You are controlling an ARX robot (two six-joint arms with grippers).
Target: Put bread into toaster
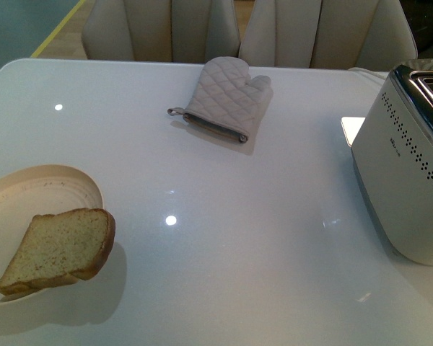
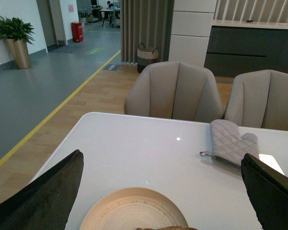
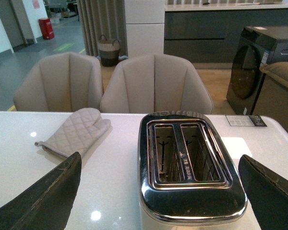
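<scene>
A grey quilted mitt (image 1: 224, 97) lay flat on the white table (image 1: 238, 245) toward its far edge, its cuff loop pointing left. A round cream plate (image 1: 36, 191) sat at the near left edge. Two beige chairs (image 1: 159, 29) stood just behind the table. Farther off on the floor stood a potted plant (image 2: 12, 28), a red bin (image 2: 77, 31), a woven basket (image 2: 148, 55) and a dark washer (image 3: 259, 67).

Bright overhead glare on glossy table (image 1: 224, 252)
</scene>
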